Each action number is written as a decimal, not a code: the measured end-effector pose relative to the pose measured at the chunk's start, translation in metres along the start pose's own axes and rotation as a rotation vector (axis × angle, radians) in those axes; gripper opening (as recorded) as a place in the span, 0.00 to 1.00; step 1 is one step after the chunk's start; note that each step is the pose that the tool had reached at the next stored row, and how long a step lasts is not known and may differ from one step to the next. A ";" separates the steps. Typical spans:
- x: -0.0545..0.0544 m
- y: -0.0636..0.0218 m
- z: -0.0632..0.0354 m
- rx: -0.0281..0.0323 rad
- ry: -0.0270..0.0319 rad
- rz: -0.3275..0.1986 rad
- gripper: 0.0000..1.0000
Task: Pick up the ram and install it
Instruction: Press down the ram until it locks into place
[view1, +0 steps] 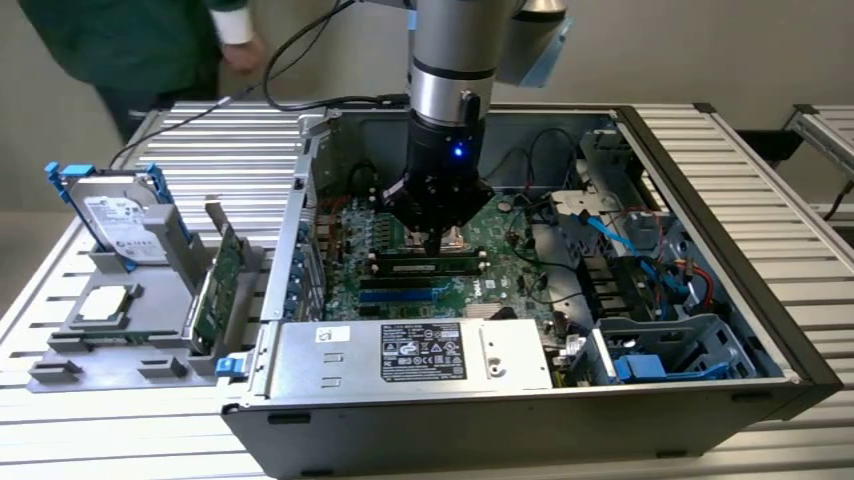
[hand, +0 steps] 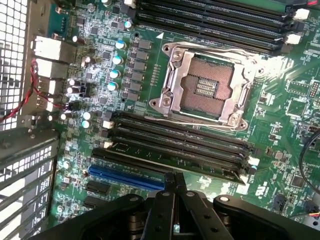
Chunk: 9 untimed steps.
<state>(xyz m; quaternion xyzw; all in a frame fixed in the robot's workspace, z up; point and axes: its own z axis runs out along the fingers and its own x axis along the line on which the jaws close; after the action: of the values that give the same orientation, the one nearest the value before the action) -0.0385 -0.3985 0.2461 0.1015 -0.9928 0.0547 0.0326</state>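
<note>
From my remote seat I take the computer case (view1: 534, 300) as landmark: inside it, the gripper (view1: 435, 236) hangs just above the ram (view1: 427, 266) (seated in a slot); outside it, toward the exterior view's left, stands a hard drive (view1: 118, 222).

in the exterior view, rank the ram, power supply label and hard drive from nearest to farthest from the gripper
1. The ram, seated in a motherboard slot just under the gripper.
2. The power supply label, at the case's front edge.
3. The hard drive, standing outside the case at the exterior view's left.
</note>
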 end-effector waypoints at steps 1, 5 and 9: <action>0.000 0.0000 0.0000 -0.0001 -0.0002 0.010 0.11; 0.000 0.0000 0.0000 -0.0001 -0.0009 0.052 0.11; 0.000 0.0000 0.0000 0.0006 -0.0023 0.091 0.11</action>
<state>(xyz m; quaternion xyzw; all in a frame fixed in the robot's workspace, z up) -0.0385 -0.3985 0.2461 0.0561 -0.9964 0.0563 0.0289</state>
